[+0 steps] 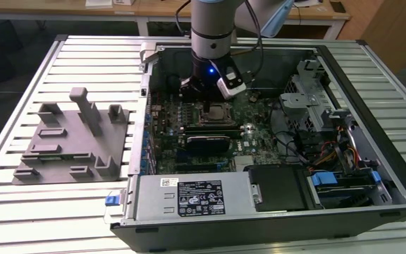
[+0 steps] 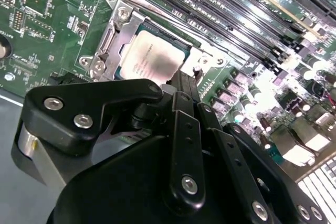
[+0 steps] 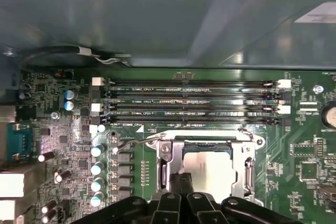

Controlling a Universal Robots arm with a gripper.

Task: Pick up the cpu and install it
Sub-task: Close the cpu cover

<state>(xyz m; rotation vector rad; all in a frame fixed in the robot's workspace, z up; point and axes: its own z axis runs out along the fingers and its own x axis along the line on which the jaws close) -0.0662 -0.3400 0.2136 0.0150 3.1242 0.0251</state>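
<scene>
The cpu (image 2: 155,59) lies flat inside the metal-framed socket (image 2: 113,30) on the green motherboard, its pale silvery top facing up. In the first wrist view the cpu (image 3: 210,163) sits in the open socket frame (image 3: 247,169). My gripper (image 2: 184,85) hangs just above the cpu's edge with its black fingers pressed together and nothing between them. In the first wrist view the gripper (image 3: 178,179) reaches over the side of the cpu. The exterior view has the gripper (image 1: 204,101) low inside the computer case, right beside the cpu (image 1: 221,111).
Empty memory slots (image 3: 189,98) run alongside the socket. A grey slotted fixture (image 1: 72,140) sits on the table at the exterior view's left. The case walls (image 1: 146,106), a power supply (image 1: 188,196), a drive cage (image 1: 316,100) and cables (image 1: 323,153) ring the motherboard.
</scene>
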